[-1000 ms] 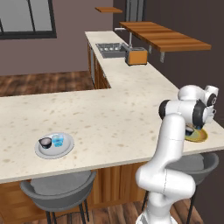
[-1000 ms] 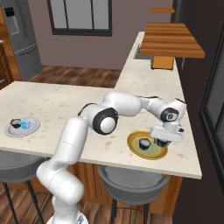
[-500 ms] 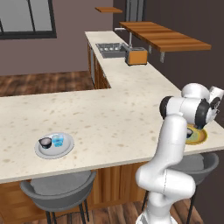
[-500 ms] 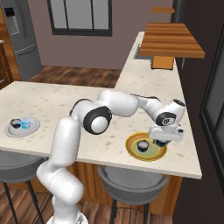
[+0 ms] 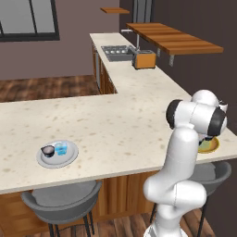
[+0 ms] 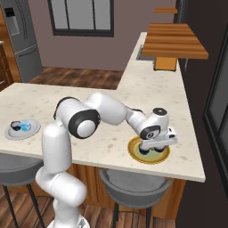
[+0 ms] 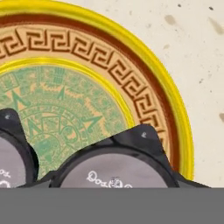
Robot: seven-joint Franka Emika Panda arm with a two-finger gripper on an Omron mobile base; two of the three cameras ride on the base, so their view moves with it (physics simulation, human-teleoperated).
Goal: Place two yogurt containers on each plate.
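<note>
Speckled L-shaped counter (image 5: 115, 125), grey stools (image 5: 60, 199)

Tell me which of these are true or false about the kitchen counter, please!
1. The grey plate holds a dark cup and a light blue cup. True.
2. The yellow plate has nothing on it. False: two dark yogurt cups with pale tops, one and another, sit on it in the hand view.
3. The tool is right above the yellow plate. True.
4. The two plates touch each other. False: they lie far apart on the counter.
5. The yellow plate has a patterned green middle. True.
</note>
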